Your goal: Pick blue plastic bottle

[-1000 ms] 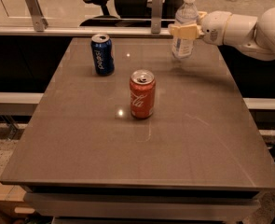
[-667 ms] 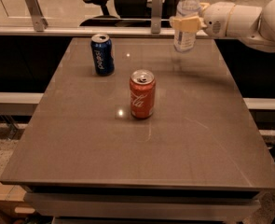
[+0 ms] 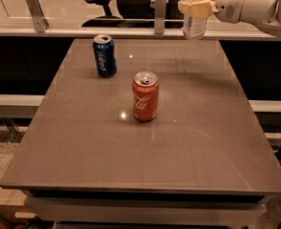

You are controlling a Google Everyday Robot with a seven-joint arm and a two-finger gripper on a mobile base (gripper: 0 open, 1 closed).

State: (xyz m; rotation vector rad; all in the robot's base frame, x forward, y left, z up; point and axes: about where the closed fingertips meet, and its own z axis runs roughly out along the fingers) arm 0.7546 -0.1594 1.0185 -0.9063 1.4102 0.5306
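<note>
bottle [image 3: 194, 26] first: it stands upright in the gripper [image 3: 196, 8], at the top right of the view, with its top cut off by the upper edge. the jaws are closed narrow on its upper body. one tan finger [image 3: 192, 7] lies across its front, and the other is hidden behind it. the bottle's clear lower part hangs straight below the jaws. its base is off the table [image 3: 178, 142] and, as seen here, about level with the table's far edge.

the table is the biggest thing, a brown-grey top spreading below and to the left of the jaws, out to the near edge of the view. the arm [image 3: 254, 4], white and rounded, runs from the jaws off to the right edge. a pale ledge [image 3: 83, 31] crosses behind the table, passing just below the jaws. on it stand a post [image 3: 160, 6] just left of the jaws and a second post [image 3: 35, 4] far to the left. a black chair [image 3: 106, 1] sits beyond the ledge, left of the jaws.

the red can [image 3: 145, 96] stands upright near the table's middle, well below the jaws and somewhat left. the blue can [image 3: 104, 55] stands upright nearer the far edge, further left of the jaws and well apart from the red can. neither can touches the bottle.
</note>
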